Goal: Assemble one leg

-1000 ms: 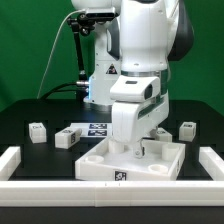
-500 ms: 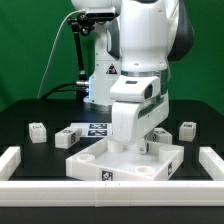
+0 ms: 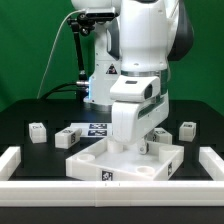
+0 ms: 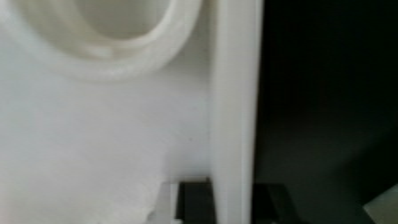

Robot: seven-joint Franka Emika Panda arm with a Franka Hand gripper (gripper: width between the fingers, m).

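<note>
My gripper (image 3: 142,149) reaches straight down onto the large white square tray-like part (image 3: 100,160) at the front middle. In the wrist view its jaws (image 4: 222,203) stand on either side of the part's upright rim wall (image 4: 231,90), closed on it. A round socket (image 4: 111,40) of the part shows beside the wall. Small white legs with tags lie apart from the gripper: one (image 3: 37,131) at the exterior view's left, one (image 3: 66,137) beside it, one (image 3: 187,129) at the right. A further leg (image 3: 160,134) is partly hidden behind my hand.
The marker board (image 3: 96,128) lies behind the tray-like part. A low white fence runs along the exterior view's left (image 3: 12,160), right (image 3: 212,165) and front edges. The robot's base (image 3: 100,80) stands at the back.
The tray-like part, held by my gripper, slid a little toward the exterior view's left a second ago. Nothing has moved in the last half second.
</note>
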